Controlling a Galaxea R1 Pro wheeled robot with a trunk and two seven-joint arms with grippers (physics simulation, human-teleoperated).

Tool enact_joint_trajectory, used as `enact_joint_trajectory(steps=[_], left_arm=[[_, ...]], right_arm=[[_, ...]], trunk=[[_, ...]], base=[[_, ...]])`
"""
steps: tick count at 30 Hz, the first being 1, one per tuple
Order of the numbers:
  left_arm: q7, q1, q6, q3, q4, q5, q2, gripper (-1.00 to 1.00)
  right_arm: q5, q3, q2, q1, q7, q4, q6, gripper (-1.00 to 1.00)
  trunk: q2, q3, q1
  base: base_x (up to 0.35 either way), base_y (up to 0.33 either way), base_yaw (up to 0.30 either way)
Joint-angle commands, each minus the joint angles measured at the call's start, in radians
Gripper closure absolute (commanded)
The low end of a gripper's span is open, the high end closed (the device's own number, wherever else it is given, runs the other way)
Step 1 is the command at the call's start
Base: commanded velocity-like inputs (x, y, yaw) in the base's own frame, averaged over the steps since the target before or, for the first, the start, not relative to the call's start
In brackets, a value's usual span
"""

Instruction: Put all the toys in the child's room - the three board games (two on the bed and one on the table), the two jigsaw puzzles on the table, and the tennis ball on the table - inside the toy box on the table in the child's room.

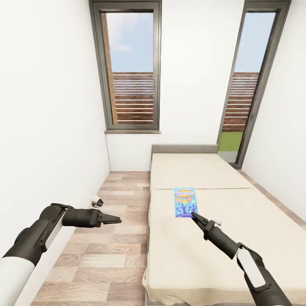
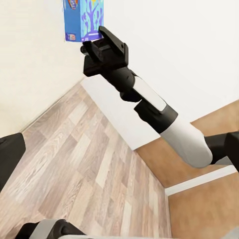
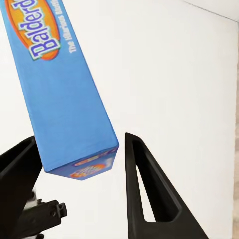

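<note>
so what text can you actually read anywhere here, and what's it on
"Balderd": large purple-blue letters with a white outline on the orange oval of the blue game box, cut off at the picture edge.
"The Hilarious Bluffin": small white tagline beside it, blurred and cut off, uncertain.
Box cover over the bed: too small to read.

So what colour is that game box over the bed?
Blue game box, with lettering on an orange oval; clearest in the right wrist view.

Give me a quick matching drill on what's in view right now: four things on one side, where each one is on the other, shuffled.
Things:
1. blue board game
2. right hand
3. left hand
4. grey headboard

Places or states:
A. over the wood floor beside the bed
B. at the bed's far end, against the wall
C. held up over the bed
D. gripping the box's near end

Pairs: 1-C, 2-D, 3-A, 4-B
</note>
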Motion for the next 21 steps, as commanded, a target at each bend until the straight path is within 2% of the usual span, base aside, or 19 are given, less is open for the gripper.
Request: enact_joint_trajectory(steps=[1, 14, 19, 21], left_arm=[[-0.004, -0.001, 0.01, -0.002, 0.0, 0.001, 0.001, -1.0], [-0.004, -0.001, 0.01, -0.002, 0.0, 0.001, 0.001, -1.0], [-0.004, -0.001, 0.01, -0.002, 0.0, 0.001, 0.001, -1.0], [-0.004, -0.001, 0.01, -0.002, 0.0, 0.001, 0.001, -1.0]], right_arm=[[-0.001, -0.002, 0.0, 0.0, 0.005, -0.001, 0.003, 1.0], [-0.001, -0.001, 0.0, 0.0, 0.012, -0.003, -0.003, 1.0], [0.001, -0.005, -0.01, -0.003, -0.01, -0.001, 0.003, 1.0], [0.001, -0.005, -0.024, -0.004, -0.036, -0.003, 0.005, 1.0]], trunk=[[0.007, 0.002, -0.004], [0.098, 0.043, -0.054], [0.133, 0.059, -0.073], [0.147, 0.065, -0.081]], base=[[0.0, 0.0, 0.0], [0.0, 0.0, 0.0], [0.0, 0.0, 0.0], [0.0, 0.0, 0.0]])
